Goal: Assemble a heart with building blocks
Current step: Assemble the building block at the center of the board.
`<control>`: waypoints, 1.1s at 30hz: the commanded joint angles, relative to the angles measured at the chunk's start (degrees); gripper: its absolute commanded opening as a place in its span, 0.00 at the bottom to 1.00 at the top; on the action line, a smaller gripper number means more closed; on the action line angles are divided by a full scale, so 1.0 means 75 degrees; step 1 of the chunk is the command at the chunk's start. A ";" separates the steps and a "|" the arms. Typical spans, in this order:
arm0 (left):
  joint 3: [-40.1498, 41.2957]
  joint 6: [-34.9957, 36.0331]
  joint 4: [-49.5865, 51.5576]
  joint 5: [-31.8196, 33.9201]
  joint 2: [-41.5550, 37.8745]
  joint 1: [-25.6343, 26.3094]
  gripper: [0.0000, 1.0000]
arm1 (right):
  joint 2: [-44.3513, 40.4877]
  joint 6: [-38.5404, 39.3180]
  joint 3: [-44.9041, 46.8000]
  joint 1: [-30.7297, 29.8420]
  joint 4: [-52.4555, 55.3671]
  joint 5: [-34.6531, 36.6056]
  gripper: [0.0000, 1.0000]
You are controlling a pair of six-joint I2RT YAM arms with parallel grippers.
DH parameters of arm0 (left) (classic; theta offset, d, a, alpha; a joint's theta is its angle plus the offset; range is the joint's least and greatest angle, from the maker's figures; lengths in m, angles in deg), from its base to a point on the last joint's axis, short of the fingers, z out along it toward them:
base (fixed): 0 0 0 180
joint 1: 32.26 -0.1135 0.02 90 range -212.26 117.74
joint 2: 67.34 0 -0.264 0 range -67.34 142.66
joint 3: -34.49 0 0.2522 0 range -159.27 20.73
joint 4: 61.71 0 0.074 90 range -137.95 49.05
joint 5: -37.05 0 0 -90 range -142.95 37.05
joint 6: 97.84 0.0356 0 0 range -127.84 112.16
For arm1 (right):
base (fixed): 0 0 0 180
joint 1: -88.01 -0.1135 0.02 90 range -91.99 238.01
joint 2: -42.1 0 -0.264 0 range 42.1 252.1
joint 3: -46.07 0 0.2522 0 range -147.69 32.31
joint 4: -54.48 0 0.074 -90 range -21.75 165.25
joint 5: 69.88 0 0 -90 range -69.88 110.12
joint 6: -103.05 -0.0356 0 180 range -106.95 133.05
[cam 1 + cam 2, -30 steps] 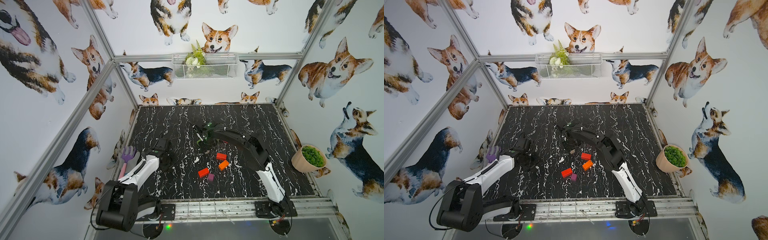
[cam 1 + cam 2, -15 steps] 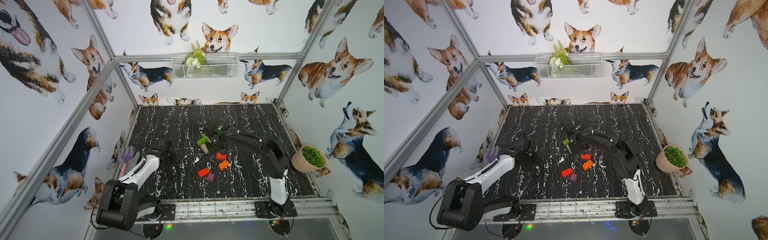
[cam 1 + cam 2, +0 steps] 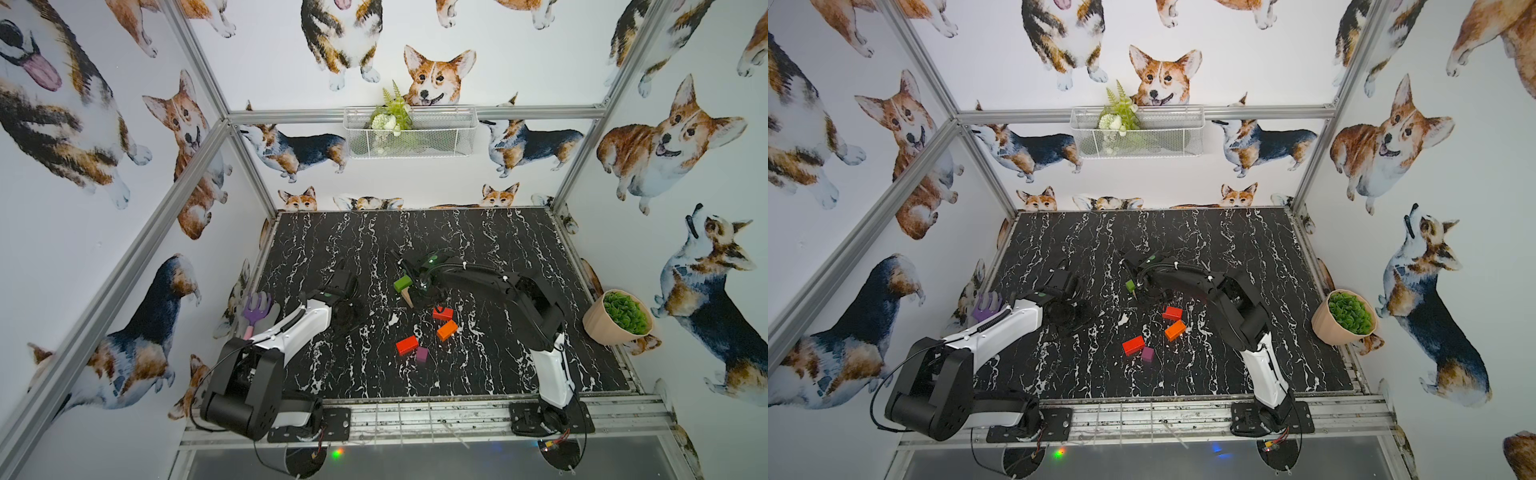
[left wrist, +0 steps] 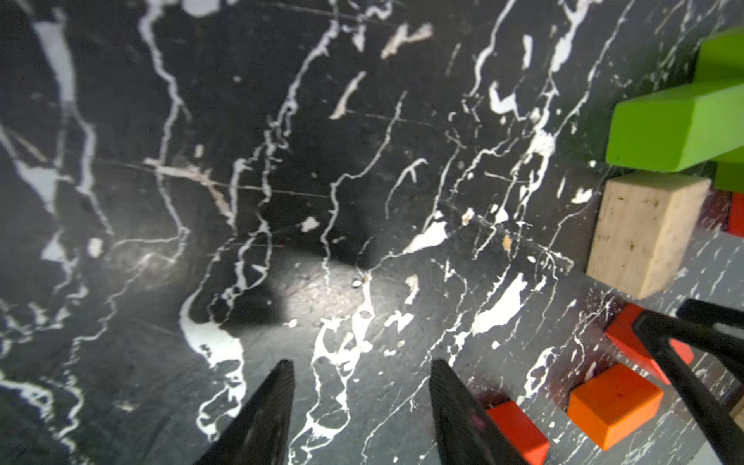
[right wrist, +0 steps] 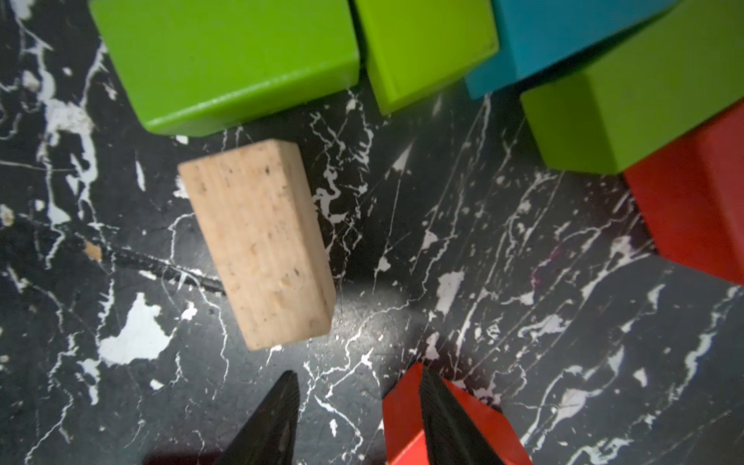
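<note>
At the left, the left gripper [image 4: 358, 366] hovers over the bare black marble tabletop [image 4: 282, 161], jaws apart and empty. Mid-table the heart's lobes are laid: three green wooden bricks [image 5: 229, 60] and a teal triangular block [image 5: 555, 36] touching, a beige wooden brick [image 5: 257, 241] just beside the end green, and a red wooden brick [image 5: 692, 209] against the other end. The right gripper [image 5: 358, 374] hangs over them, jaws parted, holding nothing. Nearer the arms' bases, a second red brick [image 3: 407, 345], a purple cube [image 3: 421, 354], a third red brick [image 3: 442, 313] and an orange brick [image 3: 447, 329] lie apart. The lower sides and tip remain, so I judge it roughly half done.
</note>
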 commanded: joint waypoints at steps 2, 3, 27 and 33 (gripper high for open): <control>-0.0228 -0.0165 -0.0085 0.0234 0.0226 0.0404 0.58 | 0.0132 -0.0036 -0.0172 0.0022 0.0109 0.0235 0.52; -0.0242 -0.0183 -0.0108 0.0229 0.0266 0.0446 0.58 | 0.0176 -0.0022 -0.0206 0.0022 0.0138 0.0247 0.51; -0.0196 -0.0195 -0.0063 0.0327 0.0252 0.0496 0.58 | 0.0491 0.0073 -0.0683 0.0060 0.0400 0.0433 0.50; -0.0206 -0.0166 -0.0009 0.0328 0.0192 0.0508 0.58 | -0.0137 0.0058 -0.0463 0.0061 0.0543 0.0824 0.51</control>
